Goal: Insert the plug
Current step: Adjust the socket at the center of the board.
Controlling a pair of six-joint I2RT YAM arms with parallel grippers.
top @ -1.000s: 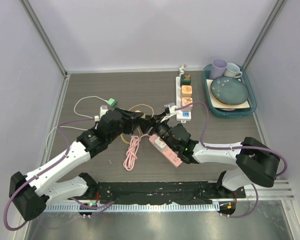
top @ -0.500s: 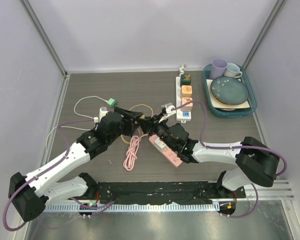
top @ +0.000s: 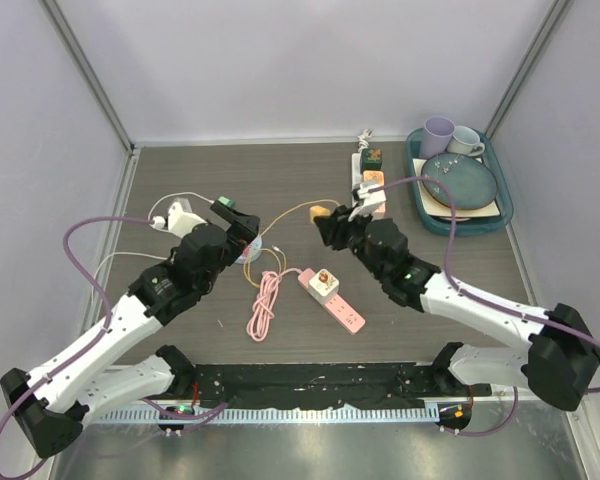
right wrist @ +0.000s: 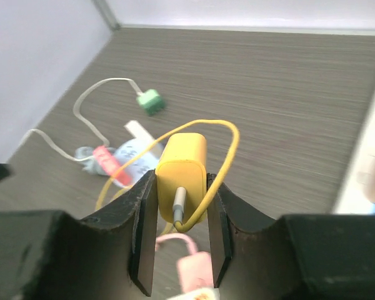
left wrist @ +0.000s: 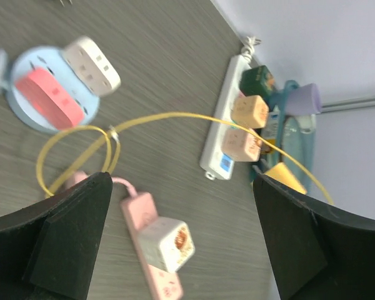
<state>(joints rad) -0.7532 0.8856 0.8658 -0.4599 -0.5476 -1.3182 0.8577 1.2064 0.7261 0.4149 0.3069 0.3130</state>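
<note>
A yellow plug with a yellow cable sits clamped between the pads of my right gripper, which is shut on it. From above, that gripper holds the plug in the air just left of the white power strip. The pink power strip lies on the table below, with a white cube adapter plugged into it. My left gripper hangs wide open to the left, empty; its view shows the pink strip and the adapter between its fingers.
The white strip carries several adapters. A round blue socket with red and white pieces, a green plug on a white cord, and a pink cable coil lie at left centre. A teal tray of dishes stands at the back right.
My left gripper opened and drew back to the left. My right gripper carried the yellow plug up and right, away from the pink strip toward the white strip.
</note>
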